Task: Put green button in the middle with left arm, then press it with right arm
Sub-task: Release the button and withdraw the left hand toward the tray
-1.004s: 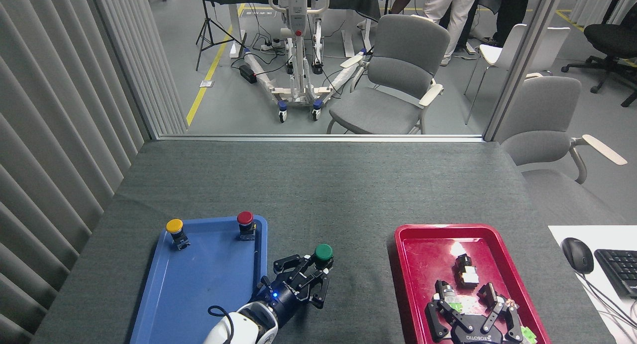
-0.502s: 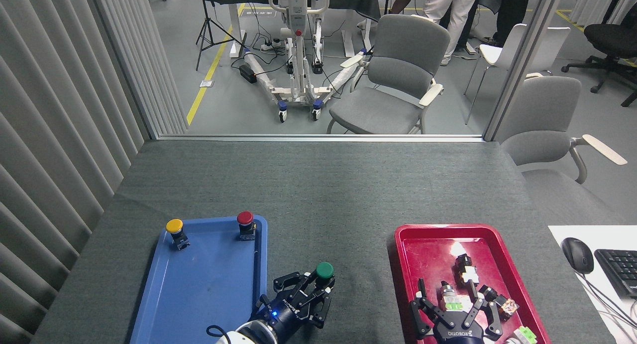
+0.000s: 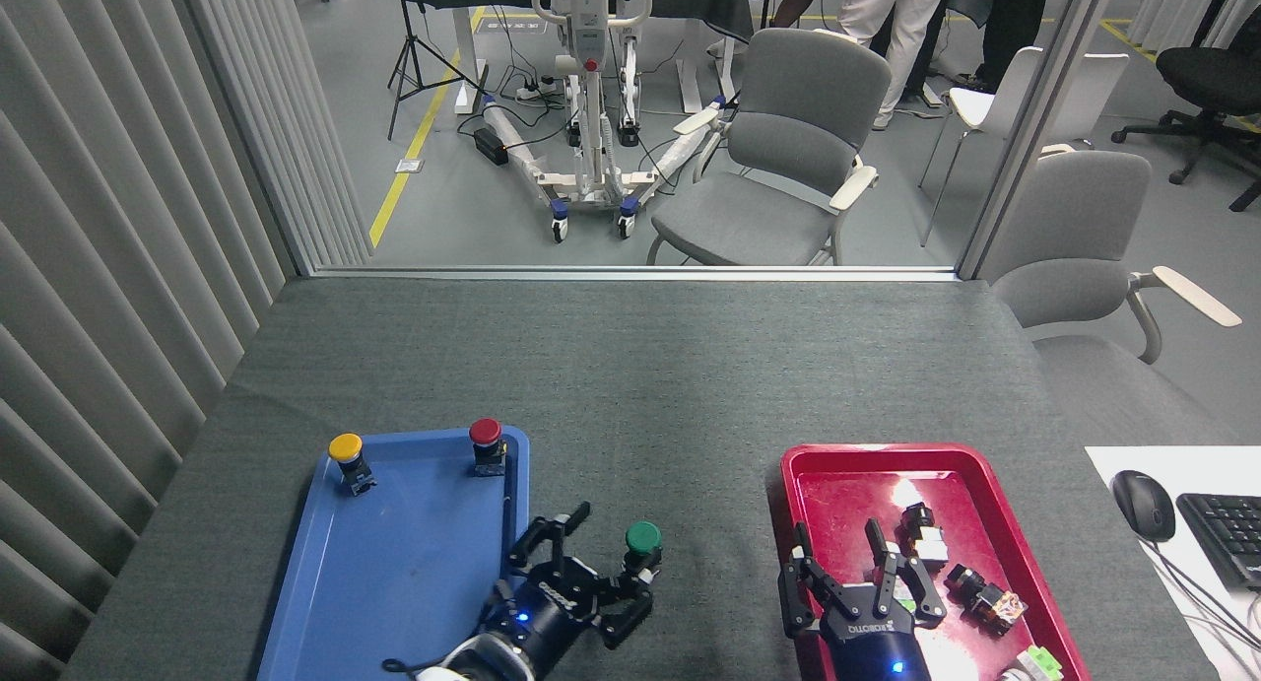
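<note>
Where the head view looks down: the one view given.
Button: small green mushroom-capped push-button (image 3: 643,539) stands upright on the dark grey textured cloth tabletop (image 3: 690,405), between flat blue plastic tray (image 3: 394,563) and red plastic tray (image 3: 818,464).
Left gripper (image 3: 591,563): fingers spread, released, one finger just beside the base.
Right gripper (image 3: 855,582): fingers splayed, holding nothing, over the red tray.
Advice: draw left clear without nudging; bring right straight above the cap.

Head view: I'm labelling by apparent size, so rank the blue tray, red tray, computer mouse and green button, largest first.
1. blue tray
2. red tray, though cut off by the frame edge and partly hidden by the right gripper, so unsure
3. computer mouse
4. green button
</note>
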